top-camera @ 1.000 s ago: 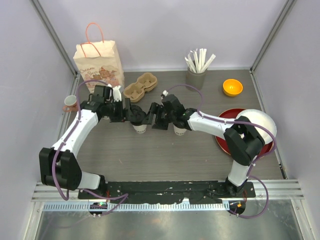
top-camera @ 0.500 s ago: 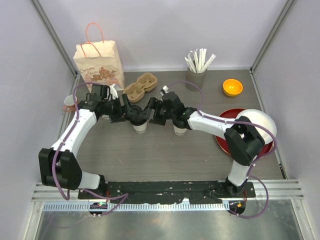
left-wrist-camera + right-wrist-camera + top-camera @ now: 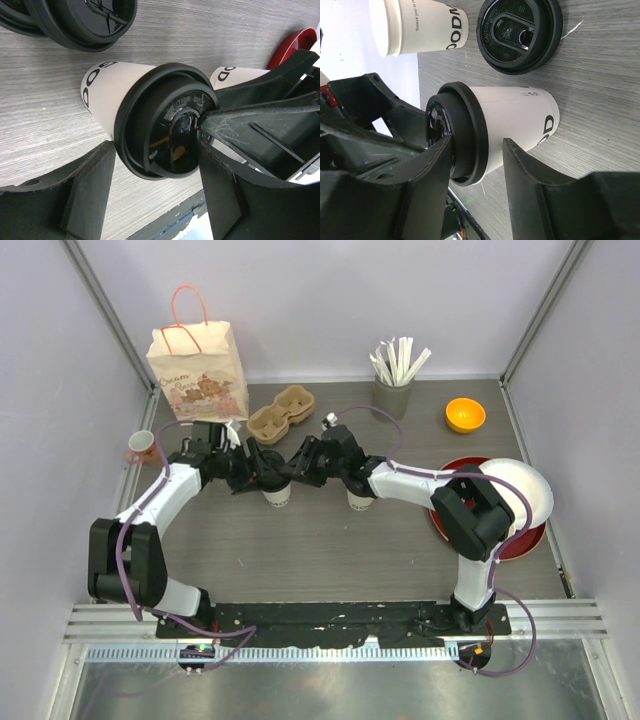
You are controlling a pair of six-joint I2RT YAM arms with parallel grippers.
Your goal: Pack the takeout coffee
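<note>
Takeout coffee (image 3: 279, 495) stays put; right end effector (image 3: 292, 472) has reached its lid (image 3: 466, 135).

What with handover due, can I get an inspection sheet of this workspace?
Surface: grey wood-grain table.
Job's things: takeout coffee, lidded, upright; paper bag back left; cup carrier beside it.
Clutter: second cup, loose lid, pink mug, straw holder, orange bowl, white bowl on red plate.
Grippers: left gripper still open, closing around the coffee's rim; right gripper touches its top, state unclear.
Cables: purple cables along both arms.
Surroundings: pale walls.
</note>
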